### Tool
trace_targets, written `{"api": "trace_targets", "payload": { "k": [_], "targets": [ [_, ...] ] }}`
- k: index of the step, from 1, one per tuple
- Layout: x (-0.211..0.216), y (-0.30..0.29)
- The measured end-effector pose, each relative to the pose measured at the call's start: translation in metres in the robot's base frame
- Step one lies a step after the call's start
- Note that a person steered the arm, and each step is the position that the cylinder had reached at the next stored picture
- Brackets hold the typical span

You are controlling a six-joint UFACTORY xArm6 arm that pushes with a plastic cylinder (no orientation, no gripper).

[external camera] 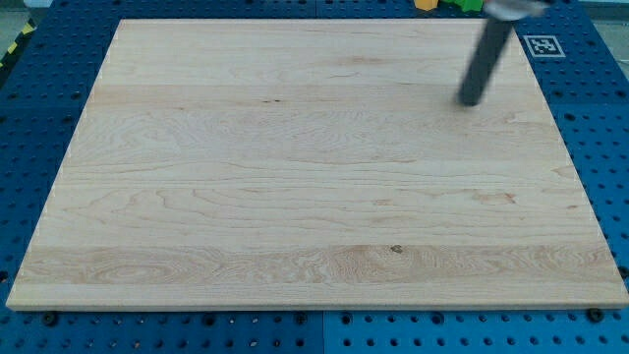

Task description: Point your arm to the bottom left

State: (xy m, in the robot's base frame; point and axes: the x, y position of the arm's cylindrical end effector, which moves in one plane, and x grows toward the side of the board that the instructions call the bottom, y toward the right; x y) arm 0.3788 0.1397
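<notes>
My dark rod comes down from the view's top right, and my tip (471, 100) rests on the wooden board (295, 226) in its upper right part. No blocks lie on the board. A yellow block (425, 4) and a green block (467, 4) show only partly at the view's top edge, beyond the board, above and left of my tip. Their shapes cannot be made out.
The board lies on a blue perforated table (600, 118). A black-and-white marker tag (542, 45) sits on the table at the view's top right, just off the board's corner.
</notes>
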Motion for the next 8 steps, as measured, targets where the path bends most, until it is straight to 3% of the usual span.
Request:
{"api": "trace_targets", "payload": {
  "k": [1,2,3,4,5,6,7,8],
  "targets": [
    [0.028,-0.128],
    [0.034,-0.139],
    [0.031,-0.073],
    [-0.019,-0.032],
    [-0.018,-0.039],
    [0.049,-0.117],
    [0.018,-0.225],
    [-0.079,-0.278]
  ]
}}
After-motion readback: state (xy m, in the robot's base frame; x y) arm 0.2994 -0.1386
